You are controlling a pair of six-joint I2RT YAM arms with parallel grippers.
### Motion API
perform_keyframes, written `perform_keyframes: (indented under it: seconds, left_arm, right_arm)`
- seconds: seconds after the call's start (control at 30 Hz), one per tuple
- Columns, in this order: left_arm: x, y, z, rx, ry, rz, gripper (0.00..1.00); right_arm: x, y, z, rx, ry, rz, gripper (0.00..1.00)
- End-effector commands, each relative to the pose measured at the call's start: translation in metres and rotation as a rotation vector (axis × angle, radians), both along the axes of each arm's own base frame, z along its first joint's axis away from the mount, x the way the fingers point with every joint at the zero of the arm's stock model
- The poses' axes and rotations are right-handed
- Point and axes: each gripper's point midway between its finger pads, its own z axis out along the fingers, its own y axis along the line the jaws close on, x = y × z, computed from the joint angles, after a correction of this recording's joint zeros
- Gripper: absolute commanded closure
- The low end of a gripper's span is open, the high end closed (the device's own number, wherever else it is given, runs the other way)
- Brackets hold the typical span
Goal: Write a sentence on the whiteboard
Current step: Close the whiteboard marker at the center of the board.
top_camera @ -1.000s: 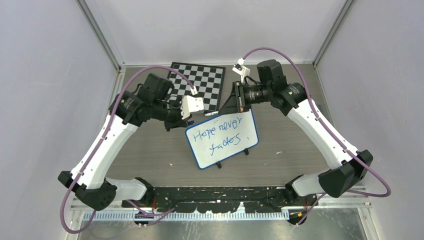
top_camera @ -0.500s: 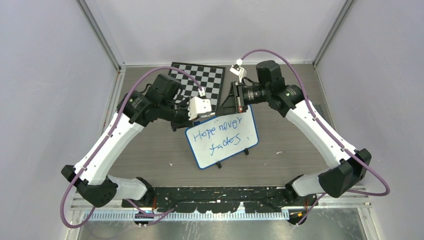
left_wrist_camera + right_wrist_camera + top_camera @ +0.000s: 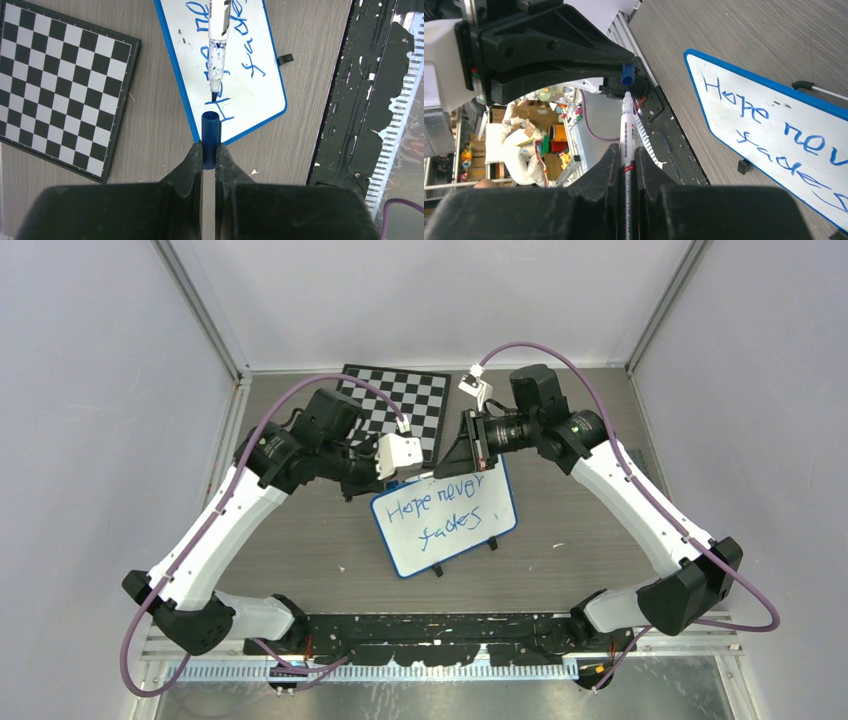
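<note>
While pinched narrow between the matte black wedge fingers of the left tool [image 3: 209, 150], shows as a smooth blue tube, open end outward: the cap [image 3: 210, 127]. Clamped just as tight in the right tool [image 3: 627, 150]: a slim white marker [image 3: 626, 125], round barrel with print, bare nib smeared with blue ink. Nib to cap mouth, nearly in line, a small gap between, both held above the desk [image 3: 310, 550]. Under them, at its far left corner: the whiteboard [image 3: 440, 548], glossy white, thin blue rim, rounded corners, small black feet, lying askew on grey wood-grain. Across it in blue handwriting, two lines: the sentence [image 3: 440, 508], "Hope never fades". Near the board's far side, a strip of desk between: a flat black-and-white chessboard [image 3: 410, 400] with dark frame. Right of the board, a wide stretch of desk under the right arm; along the near edge, a chipped black strip [image 3: 370, 100]; pale walls [image 3: 90, 390] at both sides and behind.
</note>
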Motion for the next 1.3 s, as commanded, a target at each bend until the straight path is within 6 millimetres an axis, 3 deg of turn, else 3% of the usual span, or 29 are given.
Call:
perform_keyframes:
  seconds: [0.0,0.8,1.27]
  left_arm:
    - [0.0,-0.003,0.013,-0.045,-0.046,-0.001,1.0]
    - [-0.008,-0.006,-0.001,0.012,-0.028,-0.053,1.0]
    - [-0.006,-0.011,0.005,-0.015,-0.028,-0.039,1.0]
  right_arm:
    - [-0.007,-0.004,0.006,-0.007,-0.066,0.01,1.0]
    - [-0.012,-0.001,0.011,0.003,-0.074,0.039,1.0]
    - [-0.013,-0.002,0.005,-0.02,-0.083,0.045,1.0]
